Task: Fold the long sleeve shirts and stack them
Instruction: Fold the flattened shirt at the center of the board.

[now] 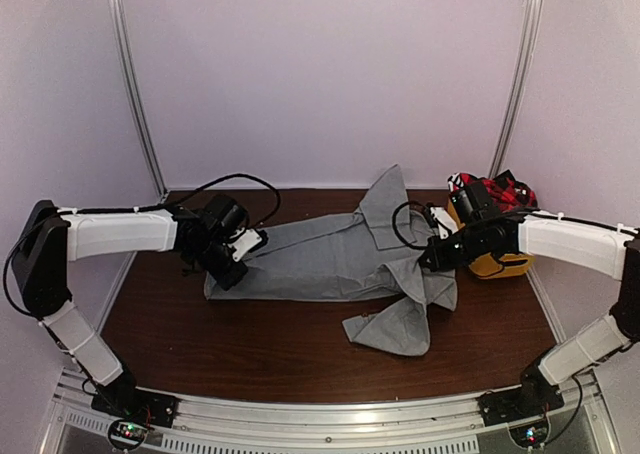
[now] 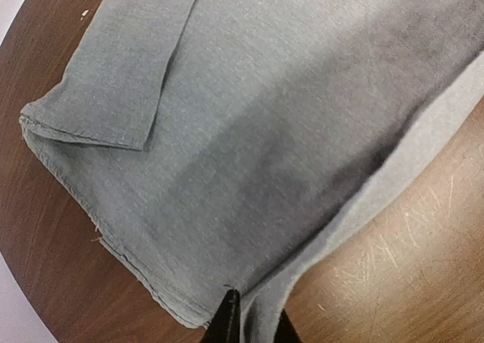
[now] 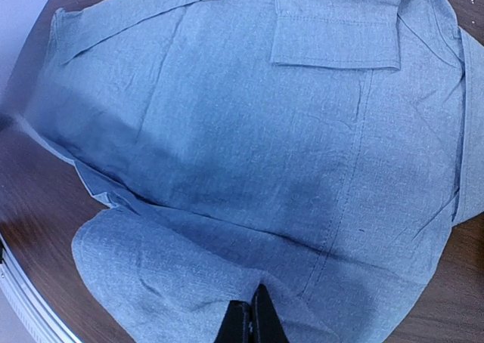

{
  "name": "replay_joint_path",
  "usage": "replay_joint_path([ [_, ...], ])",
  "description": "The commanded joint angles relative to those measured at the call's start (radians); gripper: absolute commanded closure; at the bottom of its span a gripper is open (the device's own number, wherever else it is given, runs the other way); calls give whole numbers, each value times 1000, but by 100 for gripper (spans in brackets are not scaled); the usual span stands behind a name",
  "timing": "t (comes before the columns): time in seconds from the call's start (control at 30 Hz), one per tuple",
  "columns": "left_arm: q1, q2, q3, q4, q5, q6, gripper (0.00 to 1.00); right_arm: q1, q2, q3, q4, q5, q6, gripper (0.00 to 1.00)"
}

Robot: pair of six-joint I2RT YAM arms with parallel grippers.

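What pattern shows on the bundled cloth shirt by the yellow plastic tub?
The bundled cloth shirt is red-and-black plaid, clearest in the top external view.

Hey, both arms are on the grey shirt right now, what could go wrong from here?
1. The left gripper seems to pinch only the very edge of the grey shirt; it may slip free on lifting.
2. A loose sleeve trails toward the near edge and could bunch in the fold.
3. The right gripper works beside the yellow tub and might bump it.
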Motion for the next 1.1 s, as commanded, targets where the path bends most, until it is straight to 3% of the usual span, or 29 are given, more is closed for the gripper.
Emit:
replay_joint_path([
  [0.0, 42, 66, 58, -19, 75, 30, 87, -10, 66, 68, -3, 40, -38, 100],
  [0.23, 102, 146, 85, -44, 59, 10, 87, -32, 196, 148, 2, 41, -71, 100],
  [0.4, 137, 210, 105, -44, 30, -13, 81, -47, 283, 203, 9, 40, -86, 100],
  [0.6, 155, 250, 121, -44, -22, -54, 74, -64, 388, 287, 2, 54, -104, 92],
  [0.73, 159, 247, 115, -45, -50, -69, 67, -67, 420, 346, -14, 93, -100, 81],
  [0.83, 161, 239, 114, -45, -74, -70, 66, -67, 390, 367, -36, 157, -92, 65],
  [0.93, 164, 219, 111, -44, -87, -107, 66, -66, 323, 358, -64, 209, -80, 46],
  [1.07, 166, 180, 110, -32, -106, -119, 62, -51, 171, 268, -75, 218, -45, 30],
])
